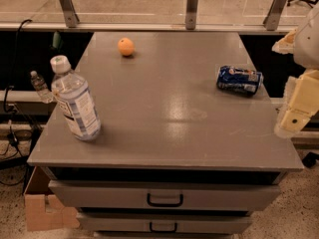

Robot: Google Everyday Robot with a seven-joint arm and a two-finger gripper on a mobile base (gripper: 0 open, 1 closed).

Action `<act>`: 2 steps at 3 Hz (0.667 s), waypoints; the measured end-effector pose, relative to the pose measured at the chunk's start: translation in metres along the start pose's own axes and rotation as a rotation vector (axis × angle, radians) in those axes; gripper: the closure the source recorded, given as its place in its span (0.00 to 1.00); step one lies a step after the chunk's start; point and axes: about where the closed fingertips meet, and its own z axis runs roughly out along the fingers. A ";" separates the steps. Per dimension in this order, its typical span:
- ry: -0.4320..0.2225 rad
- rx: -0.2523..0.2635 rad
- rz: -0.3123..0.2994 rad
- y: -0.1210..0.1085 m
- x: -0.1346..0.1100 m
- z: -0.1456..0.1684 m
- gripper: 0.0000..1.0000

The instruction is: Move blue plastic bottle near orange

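The blue plastic bottle (pixel 75 101) stands upright near the front left corner of the grey cabinet top (pixel 164 108); it is clear with a white cap and a pale label. The orange (pixel 125 47) lies near the back left of the top, well behind the bottle. My gripper (pixel 298 114) hangs at the right edge of the view, beyond the cabinet's right side, far from both the bottle and the orange.
A dented blue soda can (pixel 239 79) lies on its side at the right of the top. A tiny clear bottle (pixel 40 86) stands off the table at the left. Drawers with black handles (pixel 164 200) face me. A cardboard box (pixel 45 208) sits on the floor at lower left.
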 end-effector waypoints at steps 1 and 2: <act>0.000 0.000 0.000 0.000 0.000 0.000 0.00; -0.022 0.006 -0.006 -0.003 -0.002 0.000 0.00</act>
